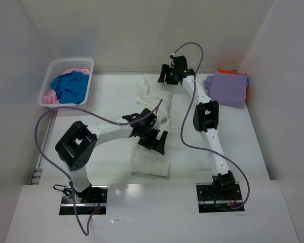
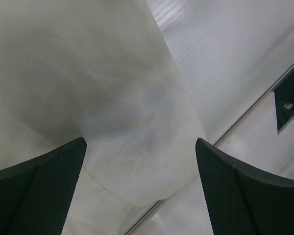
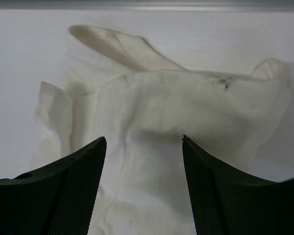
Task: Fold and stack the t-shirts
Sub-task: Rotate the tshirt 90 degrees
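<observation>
Large cream-white cloth t-shirt is lying partly folded as a long strip at the middle of the white table. Its long axis is running near to far. The near part is lying flat and smooth; the far end is sitting bunched and rumpled, with a flap turned up.

Left gripper is hanging over the strip about midway along, jaws spread wide with nothing between them. Its wrist view is showing smooth cloth directly below, with the shirt's edge and the table's near edge just beyond.

Right gripper is reaching over the far end, at its right side, jaws likewise apart and holding nothing. Its wrist view is showing the rumpled end just ahead of the fingertips.

Judgement: the right arm is nearer the untidy far end, the left nearer the near half, so a fold along the long axis looks likely.

Folded lavender-purple shirt is resting at the far right, on an orange one. White plastic lattice basket at the far left is holding the blue shirt and the pink shirt.
</observation>
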`<state>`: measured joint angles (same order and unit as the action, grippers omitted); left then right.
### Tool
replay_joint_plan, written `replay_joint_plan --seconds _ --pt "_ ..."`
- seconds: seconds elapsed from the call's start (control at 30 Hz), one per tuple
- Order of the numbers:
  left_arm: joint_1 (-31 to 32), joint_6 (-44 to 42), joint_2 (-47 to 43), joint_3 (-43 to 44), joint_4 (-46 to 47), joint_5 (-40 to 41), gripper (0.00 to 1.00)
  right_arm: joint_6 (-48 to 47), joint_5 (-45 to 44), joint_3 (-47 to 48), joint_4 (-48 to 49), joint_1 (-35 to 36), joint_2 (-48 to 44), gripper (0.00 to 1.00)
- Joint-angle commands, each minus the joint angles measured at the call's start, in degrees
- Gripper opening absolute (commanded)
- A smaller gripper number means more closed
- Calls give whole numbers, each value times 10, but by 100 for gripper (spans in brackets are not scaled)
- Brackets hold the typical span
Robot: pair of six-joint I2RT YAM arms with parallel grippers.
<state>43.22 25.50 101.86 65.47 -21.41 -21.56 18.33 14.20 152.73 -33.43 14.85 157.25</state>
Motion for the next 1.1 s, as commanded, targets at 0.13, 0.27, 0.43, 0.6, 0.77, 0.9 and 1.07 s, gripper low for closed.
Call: replay_joint_plan --seconds 0.13,0.27,0.43,0.6,0.77,0.9,1.07 --pt "11 -4 22 -13 1 -62 100 -5 -7 23 -30 2 37 70" --pt "16 1 33 -25 -4 -92 100 -5 -7 40 -37 2 64 70" --pt "45 -10 70 -14 -19 -129 100 -5 -14 84 -37 2 90 71" --pt "63 -28 120 13 -50 -154 100 2 -30 114 -21 2 108 73" --pt "63 -27 127 19 -57 -155 100 13 -24 126 -10 -9 108 73" --pt "63 -12 92 13 -57 -129 100 8 -17 131 -22 -9 91 73" --pt "57 -19 40 65 -75 -57 100 22 2 143 -22 -27 20 80"
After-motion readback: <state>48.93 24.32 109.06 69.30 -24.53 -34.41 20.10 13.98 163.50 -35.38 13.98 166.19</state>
